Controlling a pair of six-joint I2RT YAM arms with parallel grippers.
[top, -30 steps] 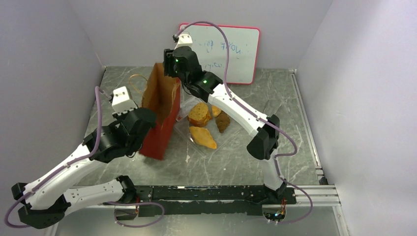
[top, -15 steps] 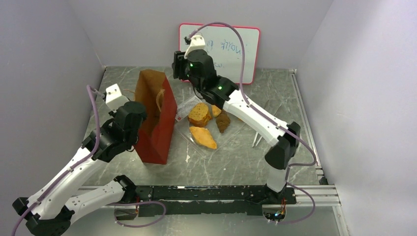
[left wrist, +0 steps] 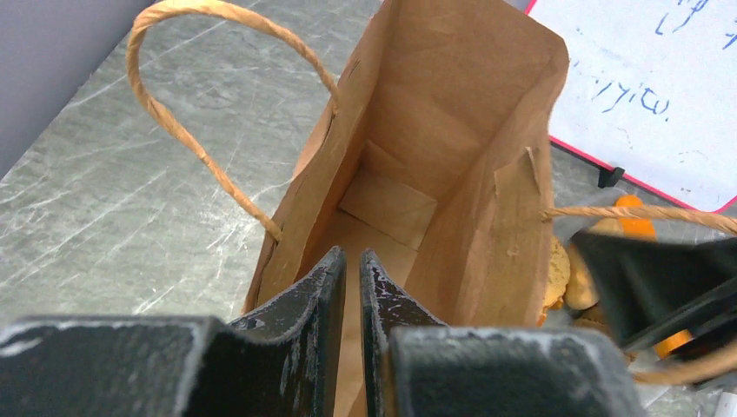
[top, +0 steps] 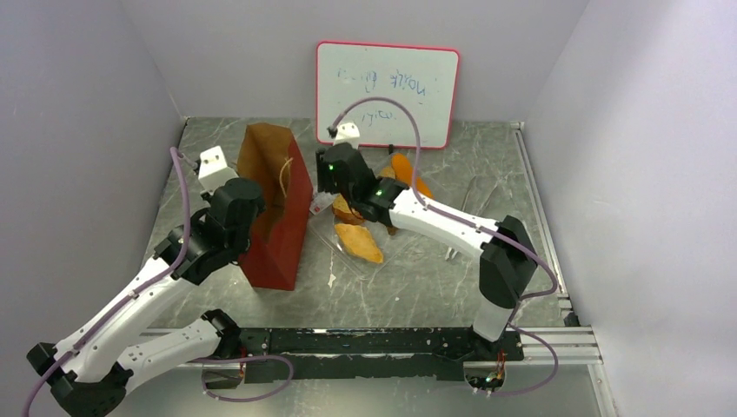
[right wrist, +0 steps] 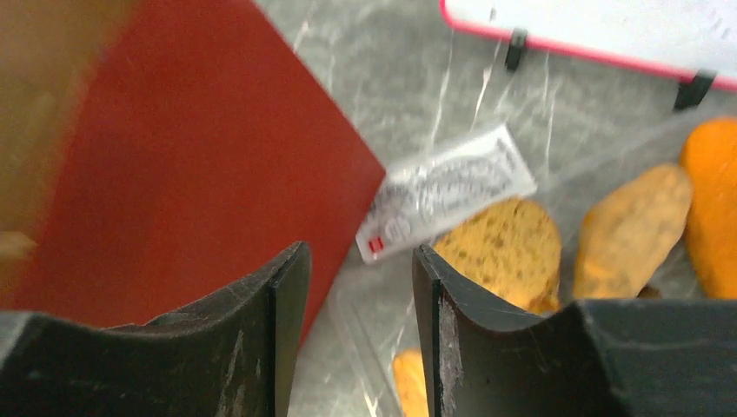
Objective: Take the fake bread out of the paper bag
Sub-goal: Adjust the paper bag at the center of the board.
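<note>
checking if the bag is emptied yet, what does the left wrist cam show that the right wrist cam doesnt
Left wrist only: the brown inside of the paper bag down to its floor, no bread visible in it, and its loop handles. Right wrist only: the bag's red outside and a printed white label. Both: the whiteboard and the orange baguette.

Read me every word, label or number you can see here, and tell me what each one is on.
Whiteboard: blue handwriting in two lines, too faint and small to read.
White tag: small grey print and a red mark, too blurred to read.
Paper bag: no print shows on it.
</note>
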